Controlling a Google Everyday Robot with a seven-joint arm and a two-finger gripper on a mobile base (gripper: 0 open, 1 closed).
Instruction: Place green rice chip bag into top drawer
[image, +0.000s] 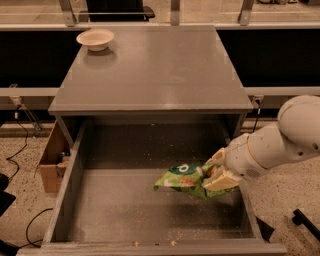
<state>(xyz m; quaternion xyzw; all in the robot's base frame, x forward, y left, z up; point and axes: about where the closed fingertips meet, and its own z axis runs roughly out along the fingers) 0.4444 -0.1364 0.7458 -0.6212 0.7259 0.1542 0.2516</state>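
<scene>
The green rice chip bag is crinkled, with a dark round logo, and hangs over the right part of the open top drawer, a little above its speckled floor. My gripper comes in from the right on a white arm and is opening at the bag's right end. The bag sticks out to the left of the fingers. The drawer is pulled out wide from the grey cabinet.
A cream bowl stands at the back left of the cabinet top. A cardboard box sits on the floor left of the drawer. Cables lie on the speckled floor at the left. A dark object lies at the lower right.
</scene>
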